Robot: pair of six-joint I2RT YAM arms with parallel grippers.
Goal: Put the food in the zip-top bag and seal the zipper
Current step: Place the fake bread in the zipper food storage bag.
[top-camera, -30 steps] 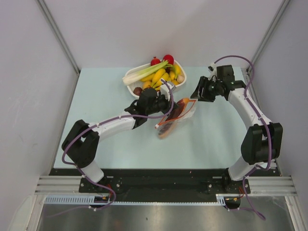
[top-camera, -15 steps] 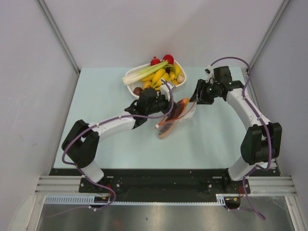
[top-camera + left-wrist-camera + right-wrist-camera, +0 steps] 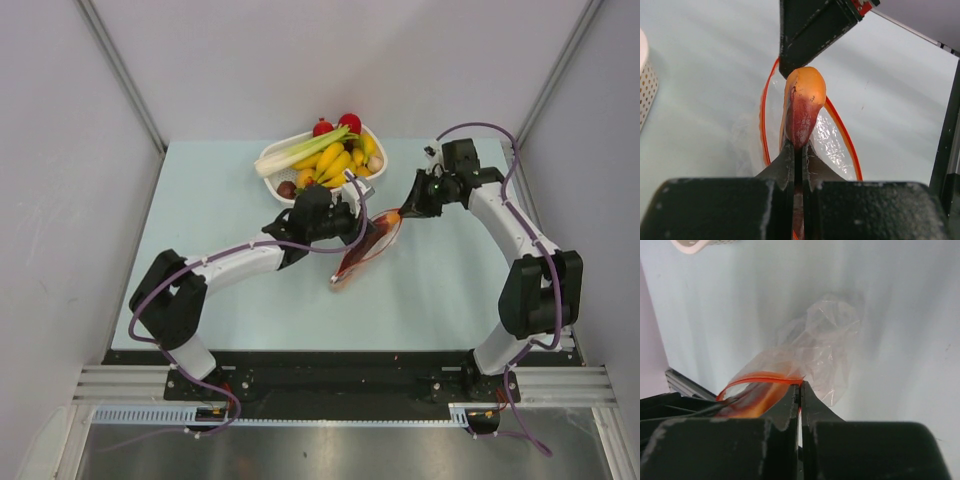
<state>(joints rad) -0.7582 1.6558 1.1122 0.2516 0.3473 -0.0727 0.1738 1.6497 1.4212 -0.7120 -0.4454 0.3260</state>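
While the right gripper point(image 3: 800, 388) pinches the zipper point(image 3: 763, 115), the orange-red piece point(image 3: 804, 102) standing in the mouth of the zip-top bag point(image 3: 832, 340) may block the seal

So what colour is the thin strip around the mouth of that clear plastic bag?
Orange-red; the thin strip shows best in the left wrist view.

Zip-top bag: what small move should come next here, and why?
Probably the left gripper pushes its orange-red piece further into the zip-top bag, then lets go: the piece sits at the mouth, which the right gripper pinches open by the zipper.
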